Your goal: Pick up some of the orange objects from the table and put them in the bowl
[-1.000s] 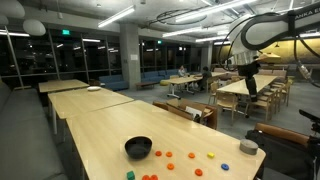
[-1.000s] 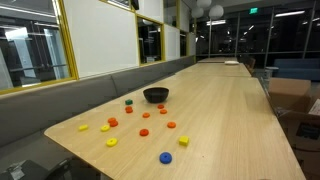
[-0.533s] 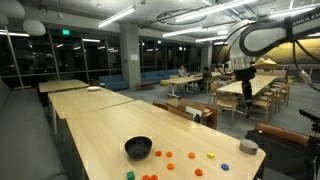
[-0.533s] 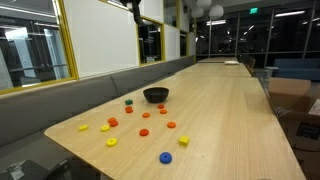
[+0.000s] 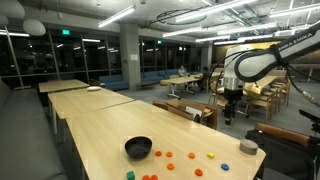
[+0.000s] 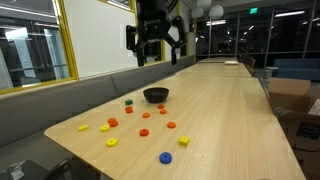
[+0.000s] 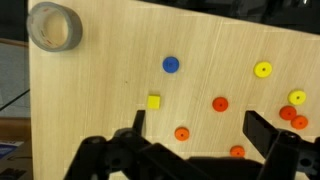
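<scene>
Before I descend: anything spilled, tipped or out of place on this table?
Nothing stands out. The bowl sits upright, the orange objects and other coloured pieces lie flat and scattered on the table, and the open gripper hangs above them.

Grey roll of tape [image 7: 55, 26], blue disc [image 7: 171, 65] near small yellow cube [image 7: 154, 102], yellow discs [image 7: 263, 70], green piece [image 6: 129, 101]
</scene>
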Tool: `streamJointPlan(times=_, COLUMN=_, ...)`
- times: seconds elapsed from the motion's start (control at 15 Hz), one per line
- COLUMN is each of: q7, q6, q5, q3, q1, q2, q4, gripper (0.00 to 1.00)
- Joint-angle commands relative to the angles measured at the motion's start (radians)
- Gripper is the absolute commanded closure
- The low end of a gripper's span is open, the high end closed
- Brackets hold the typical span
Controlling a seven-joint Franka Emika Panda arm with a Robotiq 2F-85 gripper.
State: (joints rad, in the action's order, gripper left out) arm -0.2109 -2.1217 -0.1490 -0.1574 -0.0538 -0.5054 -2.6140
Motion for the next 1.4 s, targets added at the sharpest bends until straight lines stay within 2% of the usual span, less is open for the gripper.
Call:
streamJointPlan(times=0.0, q7=0.096, q6=-0.238, q5=0.107, q3=0.008, q1=0.005, q2=0.106, q4=-0.037, gripper=0.0)
streamJointPlan(times=0.13, q7=0.137, q6=-0.372, q5=0.174, q3=0.02, q1=0.018, q2=0.213, q4=-0.029, gripper=0.0)
streamJointPlan(times=0.33, q7=0.188, q6=-0.48, q5=0.248, q3=0.049, q1=0.037, q2=0.391, q4=0.04, gripper=0.0)
streamJointPlan(times=0.47, q7=0.218, q6=-0.481, q5=0.266, q3=0.073, q1=0.04, q2=0.498, q4=0.108, gripper=0.0)
streamJointPlan(times=0.6, q7=0.252, q6=-0.434, q5=0.261, q3=0.092, q1=0.036, q2=0.588, q4=0.191, gripper=0.0)
streamJointPlan(times=0.93, q7=0.298, q6=-0.402, q5=0.27, q3=0.109, q1=0.024, q2=0.755, q4=0.353, gripper=0.0)
streamJointPlan(times=1.33, q7=0.378, q6=-0.468, q5=0.326, q3=0.108, q1=0.009, q2=0.857, q4=0.374, gripper=0.0)
